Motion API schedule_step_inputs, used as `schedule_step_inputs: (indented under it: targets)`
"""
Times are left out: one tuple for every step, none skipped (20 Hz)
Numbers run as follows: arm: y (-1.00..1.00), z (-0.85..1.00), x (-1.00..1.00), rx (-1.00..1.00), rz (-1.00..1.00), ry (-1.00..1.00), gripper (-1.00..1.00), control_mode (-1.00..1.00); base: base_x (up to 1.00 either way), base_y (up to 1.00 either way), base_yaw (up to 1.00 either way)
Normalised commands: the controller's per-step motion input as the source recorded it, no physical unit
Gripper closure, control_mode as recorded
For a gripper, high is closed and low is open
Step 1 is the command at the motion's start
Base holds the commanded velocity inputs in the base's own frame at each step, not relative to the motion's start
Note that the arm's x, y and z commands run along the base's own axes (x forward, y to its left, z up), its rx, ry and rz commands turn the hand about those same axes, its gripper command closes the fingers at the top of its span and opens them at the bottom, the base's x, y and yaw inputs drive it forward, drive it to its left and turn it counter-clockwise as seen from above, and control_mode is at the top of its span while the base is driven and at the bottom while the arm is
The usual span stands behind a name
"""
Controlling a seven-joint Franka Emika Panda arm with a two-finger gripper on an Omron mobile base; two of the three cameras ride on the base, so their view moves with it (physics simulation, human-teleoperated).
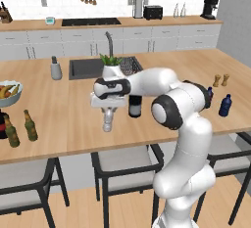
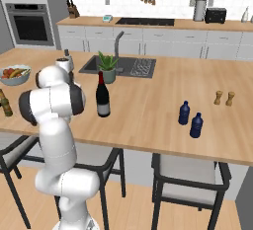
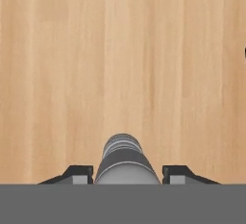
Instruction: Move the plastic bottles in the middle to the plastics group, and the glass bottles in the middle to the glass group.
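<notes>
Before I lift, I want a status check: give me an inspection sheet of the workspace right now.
Surface: wooden counter with a sink.
Job's things: clear water bottle under the hand; wine bottle upright mid-counter; two beer bottles at the left edge beside a dark bottle; two blue bottles at the right.
Clutter: fruit bowl, plant, shakers, soap dispenser.
Grippers: hand straddles the water bottle, fingers close on each side; grip unconfirmed.
Cables: nothing seen.
Surroundings: stools under the counter.
</notes>
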Motion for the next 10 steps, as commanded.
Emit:
schedule_step_inputs:
  targets:
    - [-0.30,0.18,-0.21,0.00,0.00,0.00,1.00,-1.00,0.00,0.00,0.00]
    - [-0.36,0.22,-0.31,0.00,0.00,0.00,1.00,-1.00,0.00,0.00,0.00]
    - [-0.43,0.28,-0.41,0.00,0.00,0.00,1.00,-1.00,0.00,0.00,0.00]
    - [-0.48,0.31,-0.49,0.00,-0.01,0.00,1.00,-1.00,0.00,0.00,0.00]
    - [-0.50,0.32,-0.57,0.00,-0.02,0.00,1.00,-1.00,0.00,0.00,0.00]
    - [-0.56,0.29,-0.63,0.00,-0.03,0.00,1.00,-1.00,0.00,0.00,0.00]
    - [-0.62,0.27,-0.68,0.00,-0.04,0.00,1.00,-1.00,0.00,0.00,0.00]
    - [-0.63,0.22,-0.65,0.00,-0.06,0.00,1.00,-1.00,0.00,0.00,0.00]
    - [-0.64,0.21,-0.64,0.00,-0.08,0.00,1.00,-1.00,0.00,0.00,0.00]
    - [-0.69,0.16,-0.63,0.00,-0.10,0.00,1.00,-1.00,0.00,0.00,0.00]
